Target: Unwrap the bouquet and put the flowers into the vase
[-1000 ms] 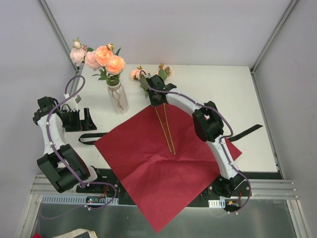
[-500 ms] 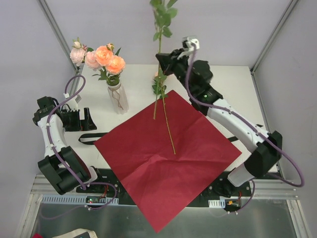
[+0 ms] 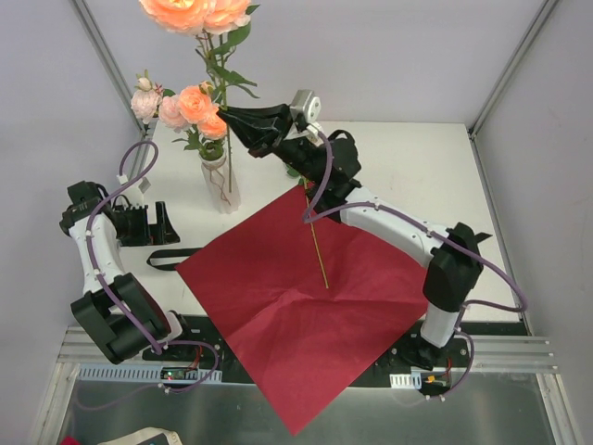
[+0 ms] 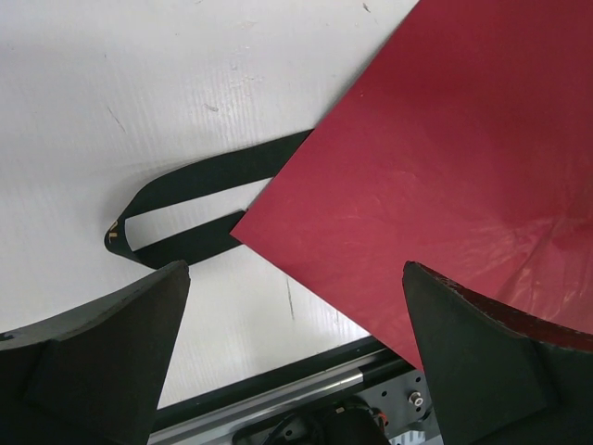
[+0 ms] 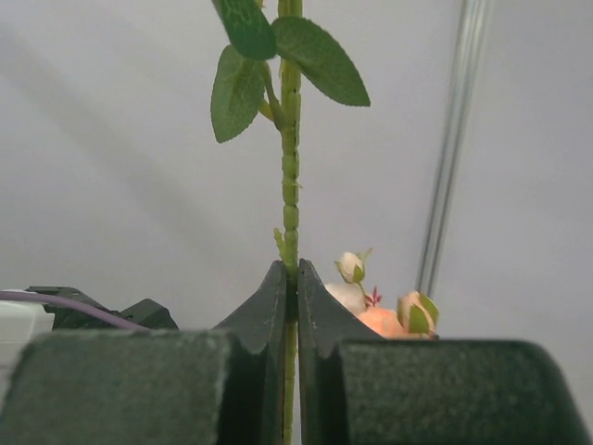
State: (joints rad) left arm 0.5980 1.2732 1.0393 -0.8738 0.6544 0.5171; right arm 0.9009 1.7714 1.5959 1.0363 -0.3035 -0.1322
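My right gripper [image 3: 239, 122] is shut on the green stem of a peach flower [image 3: 193, 11], held upright high over the table's back left. In the right wrist view the stem [image 5: 291, 176] is pinched between the closed jaws of the right gripper [image 5: 296, 276]. Its lower end hangs just in front of the white vase [image 3: 220, 188], which holds several peach and pink flowers [image 3: 190, 106]. Another bare stem [image 3: 318, 248] lies on the flat red wrapping paper [image 3: 315, 306]. My left gripper [image 3: 148, 223] rests open at the left, empty; it [image 4: 296, 315] looks down at the paper's corner.
A black ribbon loop [image 3: 167, 258] lies left of the paper, also seen from the left wrist [image 4: 185, 197]. Another ribbon strip [image 3: 463, 246] lies at the right. The paper [image 4: 435, 158] overhangs the table's near edge and metal rail [image 3: 519, 345]. Grey walls enclose the table.
The right arm lifted one flower off the red paper and swung it left, from the back middle to above the vase. One stem stays on the paper. The left arm has not moved.
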